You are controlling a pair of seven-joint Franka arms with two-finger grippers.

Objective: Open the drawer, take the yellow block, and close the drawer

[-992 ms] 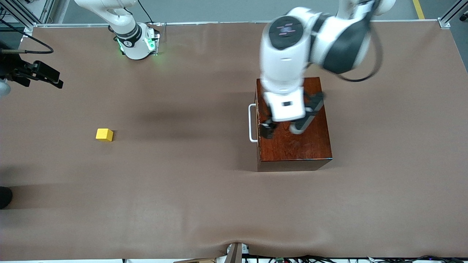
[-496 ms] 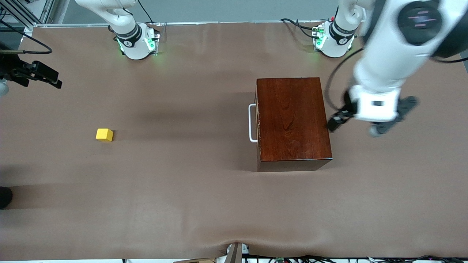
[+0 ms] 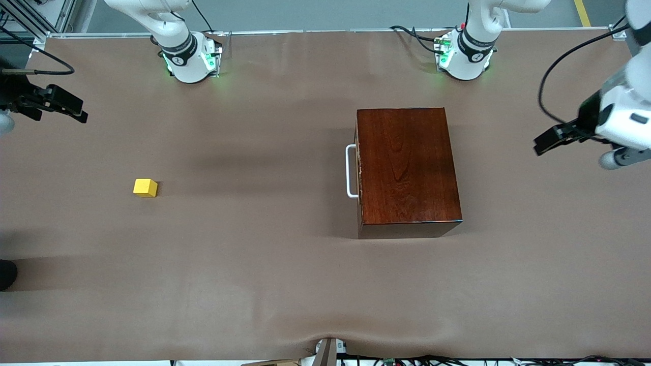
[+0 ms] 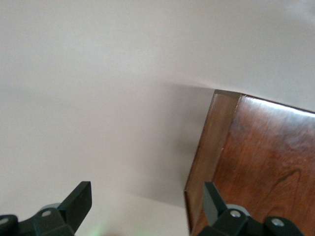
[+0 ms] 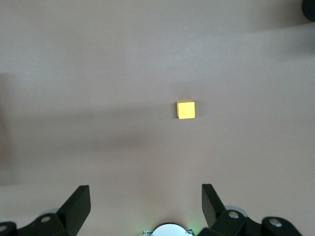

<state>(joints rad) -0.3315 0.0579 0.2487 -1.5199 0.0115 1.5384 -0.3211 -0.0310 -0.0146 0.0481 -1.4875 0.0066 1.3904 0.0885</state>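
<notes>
Since the drawer (image 3: 359, 170) sits pushed flush into the glossy reddish-brown box (image 3: 407, 165), with only its white U-shaped handle (image 3: 350, 171) standing out on the face toward the right arm's end of the table, and the yellow block (image 3: 145, 187) lies out on the brown table cover (image 3: 254, 264) well apart from the box, the task looks all but done. What remains, in my judgement, is to park both arms clear of the box without brushing it. The left gripper (image 3: 552, 138) hangs over bare cover at the left arm's end of the table, fingers spread and empty. The right gripper (image 3: 61, 104) hangs over the right arm's end, also spread wide and empty. The block is a small, sharp-edged matte cube; the box is polished grained wood.
</notes>
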